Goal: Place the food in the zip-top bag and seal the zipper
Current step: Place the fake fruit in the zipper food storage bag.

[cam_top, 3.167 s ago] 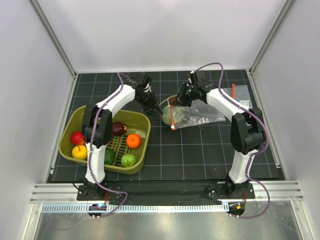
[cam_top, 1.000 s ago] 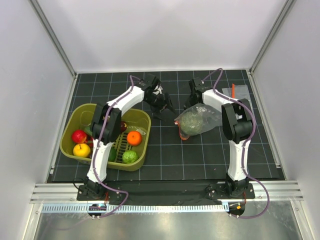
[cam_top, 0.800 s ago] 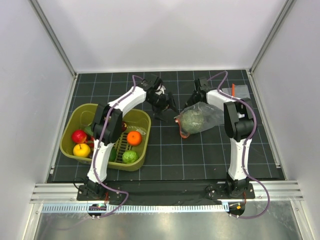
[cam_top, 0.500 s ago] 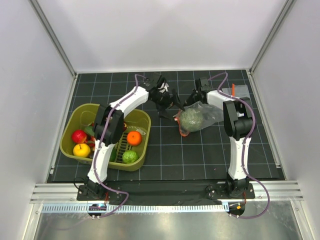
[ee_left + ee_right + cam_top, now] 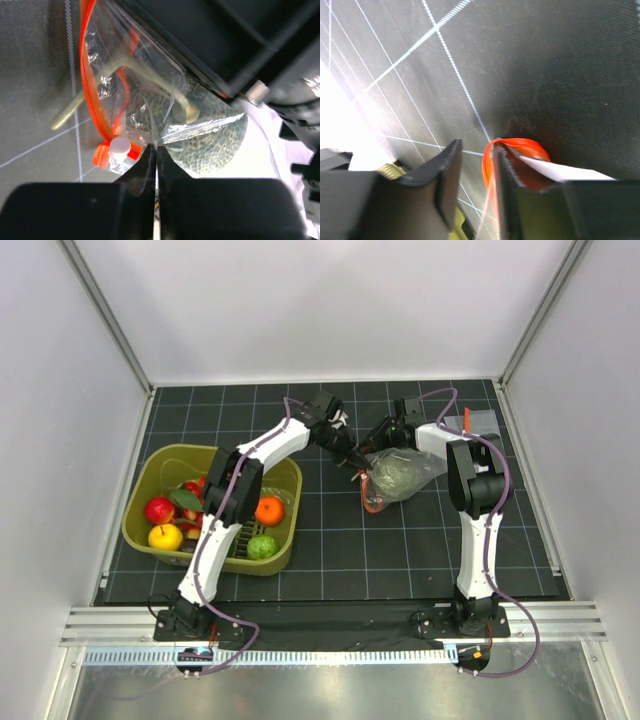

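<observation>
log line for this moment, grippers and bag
left gripper shut on zip-top bag | right gripper open beside zipper | melon inside bag

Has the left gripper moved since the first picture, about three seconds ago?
Yes. The left gripper has gone to the right, away from the green basket, and now reaches the mouth of the zip-top bag.

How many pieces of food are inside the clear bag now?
2. A pale-green netted melon lies inside the zip-top bag, right of the olive-green basket. A thin, bent, pale-tan piece also shows in the bag, one end sticking out of the mouth, and the melon could hide a small one.
</observation>
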Tool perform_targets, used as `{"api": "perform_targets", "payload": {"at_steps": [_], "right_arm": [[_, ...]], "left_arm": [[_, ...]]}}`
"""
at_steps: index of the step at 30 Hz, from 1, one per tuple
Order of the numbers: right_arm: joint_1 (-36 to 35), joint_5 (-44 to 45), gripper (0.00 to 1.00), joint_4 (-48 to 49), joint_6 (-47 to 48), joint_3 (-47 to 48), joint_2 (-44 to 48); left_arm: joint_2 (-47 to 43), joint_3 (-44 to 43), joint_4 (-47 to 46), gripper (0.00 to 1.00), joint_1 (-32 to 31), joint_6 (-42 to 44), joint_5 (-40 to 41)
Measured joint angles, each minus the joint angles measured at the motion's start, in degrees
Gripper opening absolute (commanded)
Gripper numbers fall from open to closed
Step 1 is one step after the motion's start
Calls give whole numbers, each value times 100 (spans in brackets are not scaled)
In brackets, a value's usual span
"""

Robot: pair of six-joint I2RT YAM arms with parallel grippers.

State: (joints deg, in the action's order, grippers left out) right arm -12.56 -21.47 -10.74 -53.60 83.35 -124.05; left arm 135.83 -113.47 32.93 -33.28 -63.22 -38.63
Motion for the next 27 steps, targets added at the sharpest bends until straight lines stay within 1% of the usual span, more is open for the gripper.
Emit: {"api": "perform_targets", "payload": {"at_steps": [1, 2, 3, 5, 8, 15, 17, 19, 24, 27], "right_arm": [[9, -15, 45, 20, 7, 9, 0], [24, -33, 51, 24, 9, 28, 0], [33, -59, 53, 26, 15, 55, 2], [46, -66, 64, 17, 55, 98, 4], [105, -44, 73, -85, 149, 203, 44], [553, 275, 80, -1027, 671, 431, 466], [682, 428, 85, -1362, 896, 520, 730], [754, 605, 87, -1641, 1150, 542, 1099], [839, 946, 86, -2164, 1541, 481, 1993], [1040, 1038, 85, -2227, 1628, 136, 2485]], "left_arm": [[24, 0, -24, 0, -7, 22, -20], [42, 0, -37, 0, -13, 35, -26], [70, 0, -52, 0, -15, 33, -42], [105, 0, -66, 0, -15, 37, -50], [157, 0, -68, 0, -7, 48, -66], [219, 2, -57, 0, 28, 105, -68], [221, 2, -55, 0, 42, 127, -66], [225, 2, -52, 0, 55, 168, -66], [234, 2, -9, 0, 72, 238, -57], [234, 2, 66, 0, 74, 291, -37]]}}
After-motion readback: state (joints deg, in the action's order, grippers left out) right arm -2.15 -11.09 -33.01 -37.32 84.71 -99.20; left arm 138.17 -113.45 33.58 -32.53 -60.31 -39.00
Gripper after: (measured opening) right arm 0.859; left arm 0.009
